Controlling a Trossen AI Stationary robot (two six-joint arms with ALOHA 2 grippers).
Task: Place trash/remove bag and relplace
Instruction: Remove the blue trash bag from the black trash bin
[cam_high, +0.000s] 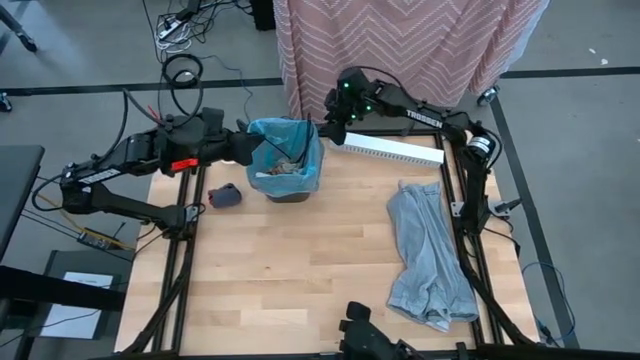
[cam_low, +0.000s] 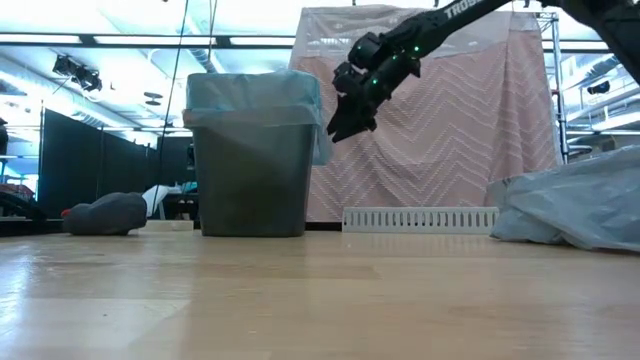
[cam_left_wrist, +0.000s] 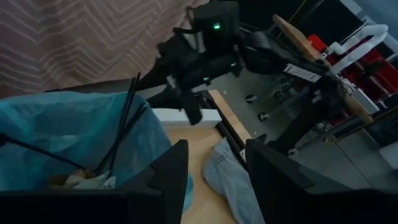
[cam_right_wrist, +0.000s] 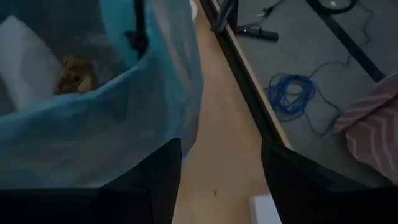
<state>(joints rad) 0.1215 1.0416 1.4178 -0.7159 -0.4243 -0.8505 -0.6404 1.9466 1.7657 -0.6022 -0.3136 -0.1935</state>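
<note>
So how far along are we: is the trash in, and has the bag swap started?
Done: scraps of brown and white paper plus thin dark sticks lie inside the grey bin's pale blue bag.

In hand: both open grippers flank the rim, left gripper at one side, right gripper at the other; neither grips the bag.

Left: pulling that bag out and fitting the crumpled pale bag lying on the wooden table.

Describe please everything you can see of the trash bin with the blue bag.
The trash bin is a small dark grey container standing upright near the table's far edge. A thin light-blue plastic bag lines it, folded over the rim. Inside lie the trash: crumpled brown and white scraps and thin dark sticks. One gripper is at each side of the rim.
</note>
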